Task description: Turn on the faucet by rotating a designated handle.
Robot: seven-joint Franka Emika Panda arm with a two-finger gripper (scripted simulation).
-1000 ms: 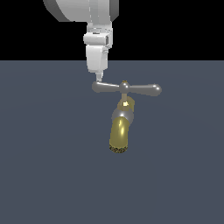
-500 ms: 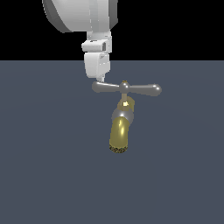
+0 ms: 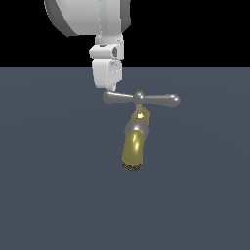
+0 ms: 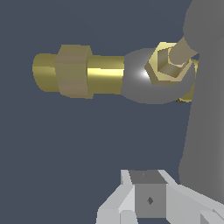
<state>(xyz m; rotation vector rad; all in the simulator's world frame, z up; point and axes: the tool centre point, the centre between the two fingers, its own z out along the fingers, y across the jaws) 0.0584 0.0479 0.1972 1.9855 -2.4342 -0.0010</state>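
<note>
Flat slate-blue ground [image 3: 44, 195] is stretching under everything, with plain black above it in the exterior view. Near the middle of that ground the faucet [image 3: 134, 146] is sitting, its polished gold spout curving down to a dark speckled mouth, a silver collar banding it below a small gold knob. Across the top the handle [image 3: 141, 99] is lying level: a slim grey metal crossbar, both arms swelling into rounded bulbs.

I am holding my gripper [image 3: 108, 83] just above the bulb on the exterior view's left, apparently touching it or nearly so; I cannot tell which. Whether my fingers are spread or pressed together I cannot tell either, since the white body is hiding them outside and the wrist view is showing only the pale block [image 4: 148, 199] at my fingers' base.

I am judging the whole fixture rigid and fixed, so nothing should flex or tip; the bar should pivot stiffly about the knob. Its glossy round metal looks slippery, so pinching seems poor. Pushing sideways on the far end of this arm, close to the bulb, should be giving the most leverage. In the wrist view the gold hex nut [image 4: 168, 65] and silvery ball joint [image 4: 142, 78] are gleaming smooth.
</note>
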